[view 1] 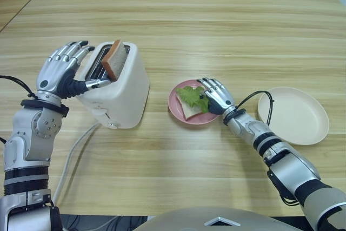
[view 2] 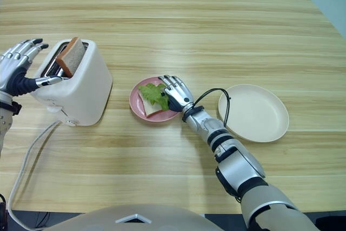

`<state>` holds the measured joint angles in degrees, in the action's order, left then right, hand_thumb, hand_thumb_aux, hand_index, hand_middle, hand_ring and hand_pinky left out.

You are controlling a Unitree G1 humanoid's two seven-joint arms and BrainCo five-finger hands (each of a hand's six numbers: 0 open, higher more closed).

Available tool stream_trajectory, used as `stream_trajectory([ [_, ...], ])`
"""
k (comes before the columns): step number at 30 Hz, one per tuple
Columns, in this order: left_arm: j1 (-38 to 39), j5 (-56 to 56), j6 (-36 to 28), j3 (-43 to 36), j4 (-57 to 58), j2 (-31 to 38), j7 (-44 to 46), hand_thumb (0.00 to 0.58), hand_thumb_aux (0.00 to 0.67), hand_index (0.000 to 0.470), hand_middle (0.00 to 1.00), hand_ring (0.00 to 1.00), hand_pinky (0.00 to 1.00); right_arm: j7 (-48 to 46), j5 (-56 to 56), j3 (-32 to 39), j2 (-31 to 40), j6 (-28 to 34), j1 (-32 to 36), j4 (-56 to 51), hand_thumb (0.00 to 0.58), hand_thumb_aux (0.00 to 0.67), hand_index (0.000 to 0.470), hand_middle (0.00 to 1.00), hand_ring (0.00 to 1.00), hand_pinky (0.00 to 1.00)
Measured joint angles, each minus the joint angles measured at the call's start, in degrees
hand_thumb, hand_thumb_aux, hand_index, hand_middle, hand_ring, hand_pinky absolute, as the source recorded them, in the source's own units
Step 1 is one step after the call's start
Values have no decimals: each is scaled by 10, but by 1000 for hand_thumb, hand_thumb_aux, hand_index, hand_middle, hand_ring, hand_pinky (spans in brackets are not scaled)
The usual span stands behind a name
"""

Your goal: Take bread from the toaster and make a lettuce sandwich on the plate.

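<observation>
While bread [view 1: 113, 58] stands in the toaster [view 1: 124, 90], left hand [view 1: 57, 71] hovers beside it, spread, empty. Right of toaster: plate [view 1: 173, 101], lettuce [view 1: 189, 97] under right hand [view 1: 217, 97], grip unclear. Next: pinch bread, top lettuce.

smooth wood-grain table [view 1: 216, 31] with a soft satin sheen. on it, toaster [view 1: 127, 87] in glossy cream plastic, bright metal inside its slots. rough, matt brown bread slice [view 1: 113, 59] in the toaster. just left of the toaster, left hand [view 1: 59, 68] of shiny silver segments and matt black parts. right of the toaster, matt pink plate [view 1: 175, 104], crinkled lettuce [view 1: 190, 97], right hand [view 1: 216, 97] in the same silvery finish. farther right, matt cream plate [view 1: 294, 117].
</observation>
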<state>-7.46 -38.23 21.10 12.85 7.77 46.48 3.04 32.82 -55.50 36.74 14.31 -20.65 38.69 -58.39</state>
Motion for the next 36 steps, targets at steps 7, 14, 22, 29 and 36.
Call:
stream_trajectory([
  [7,-4,-12,0,-37,-10,13,-7,0,0,0,0,0,0,-44,28,9,68,-28,-77,139,580,670,470,0,0,0],
  [14,-30,-22,-36,-50,11,18,-28,0,0,0,0,0,0,-126,51,-13,133,-10,-178,316,568,575,404,0,0,0],
  [22,-65,-23,-56,-69,31,18,-50,0,0,0,0,0,0,-169,38,-34,153,16,-240,397,0,0,0,0,0,0],
  [29,-109,-20,-83,-92,83,15,-51,0,0,0,0,0,0,-170,9,-38,166,21,-268,464,0,0,0,0,0,0],
  [36,-119,-19,-84,-131,122,14,-41,100,60,42,0,0,0,-170,7,-60,179,13,-294,506,0,0,0,0,0,0],
])
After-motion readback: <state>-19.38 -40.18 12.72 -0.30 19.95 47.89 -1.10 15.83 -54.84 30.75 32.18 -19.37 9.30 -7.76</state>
